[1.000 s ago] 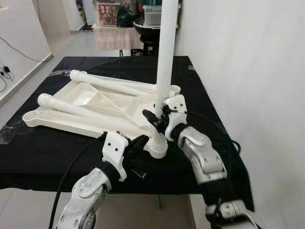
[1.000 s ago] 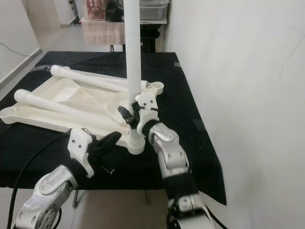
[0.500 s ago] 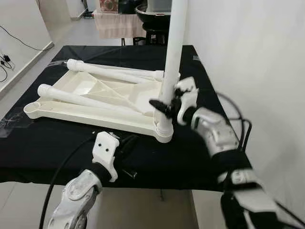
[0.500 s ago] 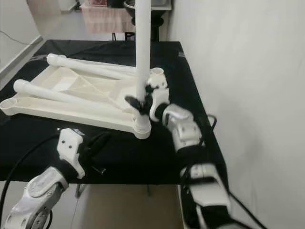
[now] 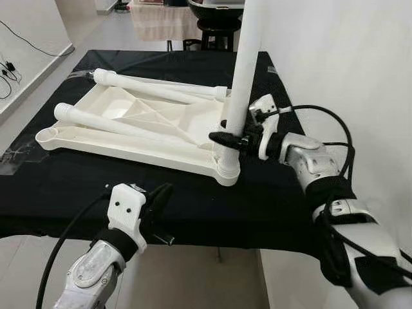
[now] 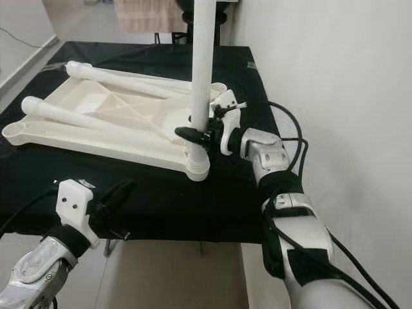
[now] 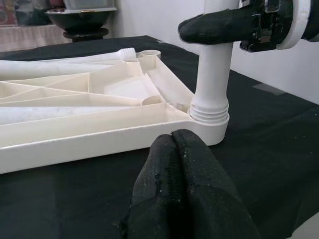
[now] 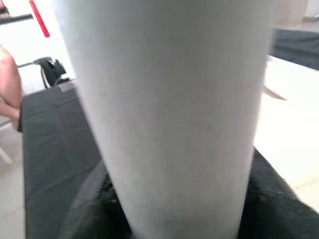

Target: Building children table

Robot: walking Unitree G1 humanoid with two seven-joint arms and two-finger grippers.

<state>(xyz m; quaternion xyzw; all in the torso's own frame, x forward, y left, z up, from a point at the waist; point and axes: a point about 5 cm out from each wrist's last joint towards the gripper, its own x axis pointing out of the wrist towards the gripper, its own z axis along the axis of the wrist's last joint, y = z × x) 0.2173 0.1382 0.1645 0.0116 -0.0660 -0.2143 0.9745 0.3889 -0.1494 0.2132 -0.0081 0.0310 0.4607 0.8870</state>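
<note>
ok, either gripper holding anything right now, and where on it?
The right gripper clamps the upright table leg low on its shaft, just above the corner socket of the tabletop. The left gripper is shut on nothing, near the table's front edge.

Black cloth (image 5: 77,187) over the work surface, white wall (image 5: 347,58) alongside (dark stool (image 5: 215,13) beyond).

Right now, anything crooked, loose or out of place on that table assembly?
Nothing is damaged. The upright leg tilts slightly in the near corner socket of the upside-down tabletop; the right gripper is clamped on it. Three loose legs lie across the tabletop. The left gripper hovers shut at the table edge.
</note>
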